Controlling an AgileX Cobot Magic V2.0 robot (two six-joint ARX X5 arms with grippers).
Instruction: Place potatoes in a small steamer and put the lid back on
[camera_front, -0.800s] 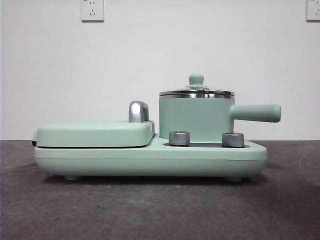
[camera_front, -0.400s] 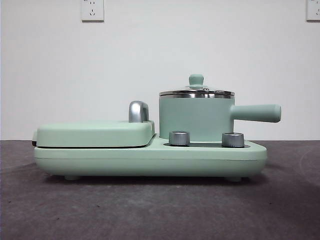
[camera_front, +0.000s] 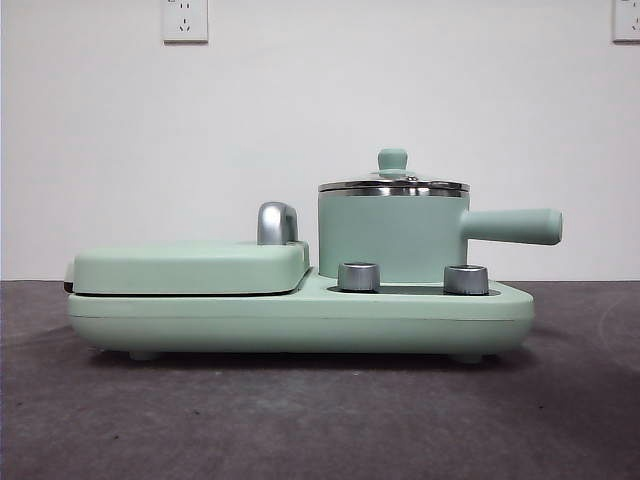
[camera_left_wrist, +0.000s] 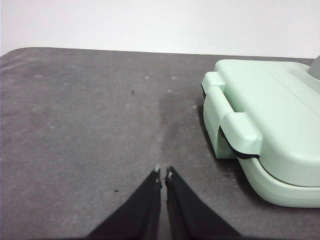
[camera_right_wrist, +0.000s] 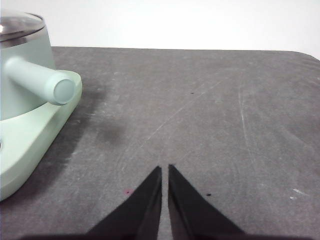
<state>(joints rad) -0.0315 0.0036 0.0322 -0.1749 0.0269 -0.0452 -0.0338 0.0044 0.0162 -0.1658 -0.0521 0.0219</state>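
Note:
The small steamer (camera_front: 392, 238), a mint green pot with a steel rim and a long side handle (camera_front: 512, 226), stands on the right half of the green appliance base (camera_front: 300, 320). The lid (camera_front: 393, 182) with its green knob rests on the pot. The pot and lid also show in the right wrist view (camera_right_wrist: 22, 60). The potatoes are out of view. My left gripper (camera_left_wrist: 163, 174) hangs shut over bare table beside the griddle end of the appliance. Over the table off the handle end, my right gripper (camera_right_wrist: 165, 168) is shut. Neither holds anything.
A flat green griddle cover (camera_front: 190, 266) with a chrome handle (camera_front: 277, 222) fills the left half of the appliance; its hinged end shows in the left wrist view (camera_left_wrist: 260, 125). Two steel dials (camera_front: 359, 276) sit in front of the pot. Dark grey table (camera_front: 300, 420) extends around.

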